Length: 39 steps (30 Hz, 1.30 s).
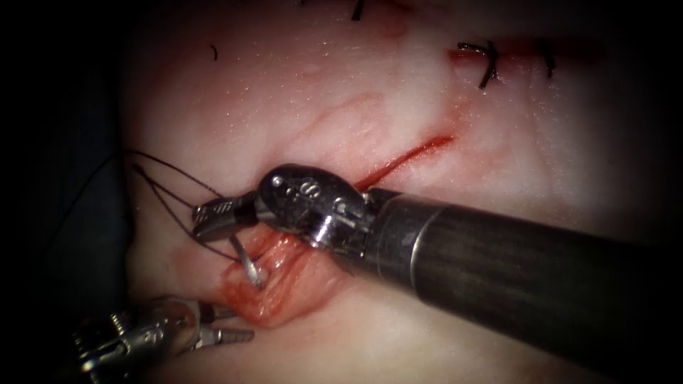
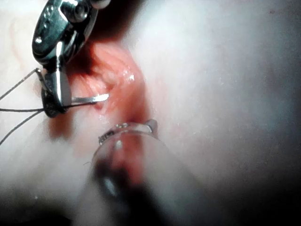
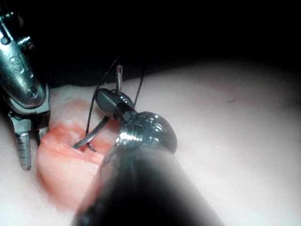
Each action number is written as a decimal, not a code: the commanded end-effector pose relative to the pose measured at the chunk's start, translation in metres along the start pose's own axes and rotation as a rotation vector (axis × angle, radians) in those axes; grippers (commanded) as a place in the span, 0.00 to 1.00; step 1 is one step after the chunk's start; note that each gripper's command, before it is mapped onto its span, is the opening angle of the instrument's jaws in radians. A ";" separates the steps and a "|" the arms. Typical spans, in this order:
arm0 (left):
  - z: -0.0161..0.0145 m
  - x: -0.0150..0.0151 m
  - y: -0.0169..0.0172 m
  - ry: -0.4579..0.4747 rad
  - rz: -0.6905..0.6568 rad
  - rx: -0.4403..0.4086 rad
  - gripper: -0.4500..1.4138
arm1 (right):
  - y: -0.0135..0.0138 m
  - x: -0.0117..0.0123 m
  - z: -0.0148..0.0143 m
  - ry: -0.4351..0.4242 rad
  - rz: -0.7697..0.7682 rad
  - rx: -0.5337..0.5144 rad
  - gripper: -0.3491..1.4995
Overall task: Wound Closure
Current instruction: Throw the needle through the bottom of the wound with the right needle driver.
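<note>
Steel needle (image 1: 247,264) was clamped near its rear end in the right tool (image 1: 213,215), its tip in the open cut (image 1: 274,284) of the tissue (image 1: 299,85). Thread (image 1: 167,181) trailed left. The left tool (image 1: 224,323) hovered nearby, jaws parted and empty; the right wrist view showed its serrated jaw beside the wound.

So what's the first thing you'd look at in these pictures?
The big dark right arm's tool comes in from the right, and its jaws are shut on the curved needle, whose tip dips into the open red cut in the tissue. Dark thread fans out to the left of those jaws. The left arm's tool waits low on the left, holding nothing.
</note>
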 end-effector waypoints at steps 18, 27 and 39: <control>0.0004 -0.0001 -0.0006 0.001 -0.014 -0.005 0.27 | -0.0028 -0.0009 -0.0020 0.014 -0.401 -0.095 0.00; 0.0003 -0.0002 -0.0007 0.001 -0.018 -0.010 0.28 | -0.0041 -0.0015 -0.0015 0.034 -0.331 -0.071 0.00; 0.0001 -0.0003 -0.0009 0.001 -0.017 -0.004 0.28 | -0.0044 -0.0028 -0.0014 0.015 -0.104 0.005 0.00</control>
